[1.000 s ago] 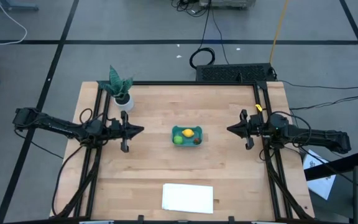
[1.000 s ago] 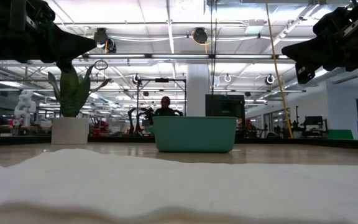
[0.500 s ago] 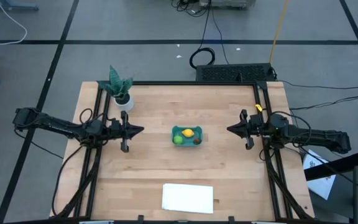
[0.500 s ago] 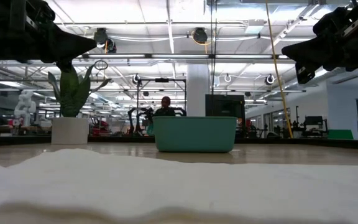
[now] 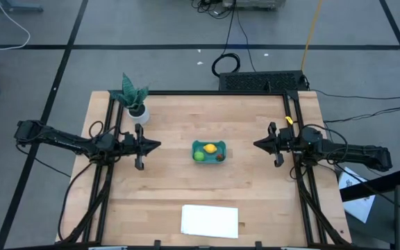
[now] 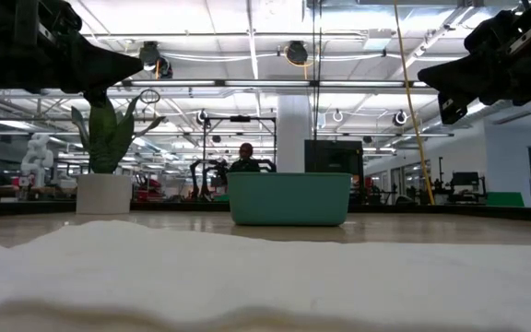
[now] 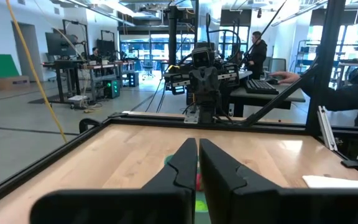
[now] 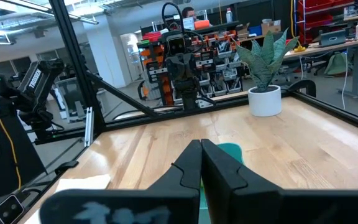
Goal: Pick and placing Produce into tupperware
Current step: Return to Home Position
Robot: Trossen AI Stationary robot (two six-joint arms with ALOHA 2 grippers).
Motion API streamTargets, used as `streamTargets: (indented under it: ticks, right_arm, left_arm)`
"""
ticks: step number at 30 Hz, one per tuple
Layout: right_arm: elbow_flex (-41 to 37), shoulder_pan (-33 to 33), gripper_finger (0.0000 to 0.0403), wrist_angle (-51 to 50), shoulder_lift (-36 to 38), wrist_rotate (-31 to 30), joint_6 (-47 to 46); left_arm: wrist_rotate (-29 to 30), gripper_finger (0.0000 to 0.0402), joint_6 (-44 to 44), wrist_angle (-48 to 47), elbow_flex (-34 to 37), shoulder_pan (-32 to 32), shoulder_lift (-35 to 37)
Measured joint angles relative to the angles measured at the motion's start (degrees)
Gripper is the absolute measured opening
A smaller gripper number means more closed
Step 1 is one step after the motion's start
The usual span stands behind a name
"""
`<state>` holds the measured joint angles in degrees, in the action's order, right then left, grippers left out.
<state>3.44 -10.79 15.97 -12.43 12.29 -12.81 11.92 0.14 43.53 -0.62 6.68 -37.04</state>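
Teal tupperware (image 6: 289, 199) holds Produce (image 5: 198, 156); left hand (image 5: 155, 145), right hand (image 5: 257, 144) fingers together, flanking it.

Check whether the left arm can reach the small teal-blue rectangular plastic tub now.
Probably yes: the left gripper, shut, points straight at the tub, only bare wooden table between them; the green potted plant stands aside.

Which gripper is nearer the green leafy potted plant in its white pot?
Left. The left gripper, shut, is close to the green potted plant, on its side of the table. The right gripper, also shut, is across the table, beyond the teal plastic tub.
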Motion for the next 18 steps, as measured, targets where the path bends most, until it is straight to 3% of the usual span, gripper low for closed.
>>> streamTargets:
  ticks: [7,18]
  right_arm:
    - [0.0,0.0,0.0000,0.0,0.0,0.0,0.0]
    - [0.0,0.0,0.0000,0.0,0.0,0.0,0.0]
  left_arm:
    - [0.0,0.0002,0.0,0.0,0.0,0.0,0.0]
    - [0.0,0.0027,0.0,0.0,0.0,0.0,0.0]
